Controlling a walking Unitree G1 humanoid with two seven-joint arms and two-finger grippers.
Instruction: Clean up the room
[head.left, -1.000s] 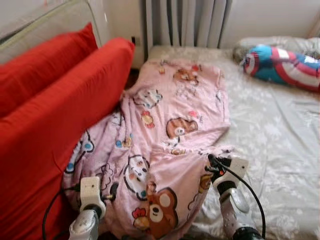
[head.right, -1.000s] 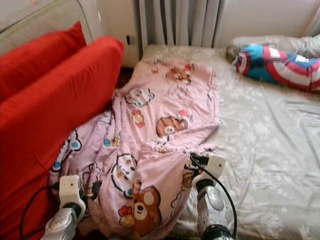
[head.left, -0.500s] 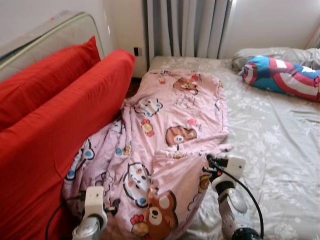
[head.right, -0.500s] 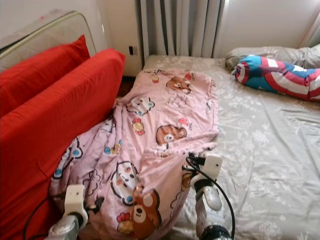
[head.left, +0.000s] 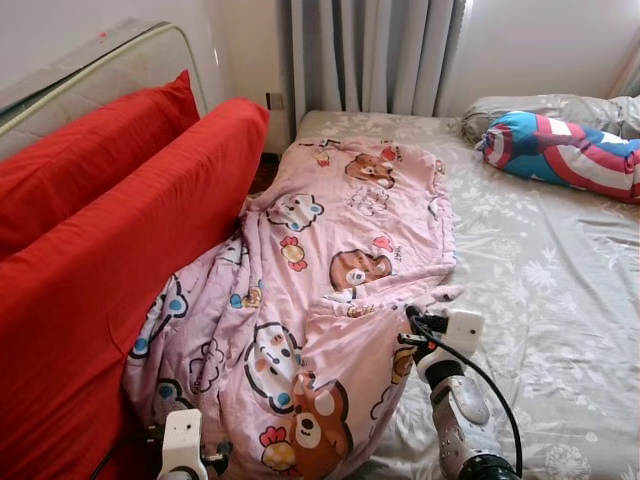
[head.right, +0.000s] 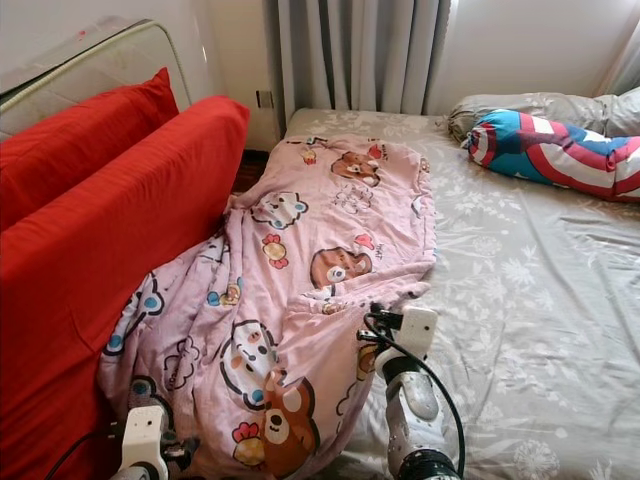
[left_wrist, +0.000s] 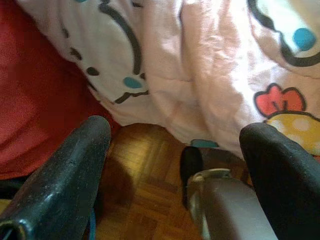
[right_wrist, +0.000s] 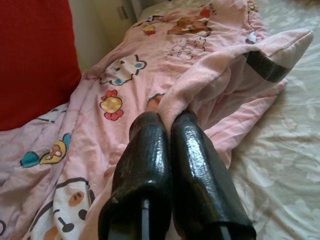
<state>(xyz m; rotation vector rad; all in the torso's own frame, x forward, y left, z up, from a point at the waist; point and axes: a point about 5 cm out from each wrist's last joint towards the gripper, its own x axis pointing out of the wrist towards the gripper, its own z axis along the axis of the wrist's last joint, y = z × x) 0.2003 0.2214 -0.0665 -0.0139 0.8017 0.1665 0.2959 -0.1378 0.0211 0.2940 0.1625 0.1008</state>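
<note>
I see the pink blanket (head.left: 330, 270) spread along the bed (head.left: 560, 290), its near end hanging off beside the red cushions (head.left: 90, 250). My right gripper (right_wrist: 167, 125) is pinched onto a blanket fold. My left gripper (left_wrist: 175, 150), fingers spread, holds nothing below the blanket's hanging edge, above the wood floor (left_wrist: 145, 195).

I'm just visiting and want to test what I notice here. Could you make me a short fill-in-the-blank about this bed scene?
1. The pink cartoon blanket lies on the ___.
2. The right hand is shut on the ___.
3. The left hand is ___, above wooden floor.
4. The big cushions beside the blanket are ___.

Missing words: bed; blanket; open; red
</note>
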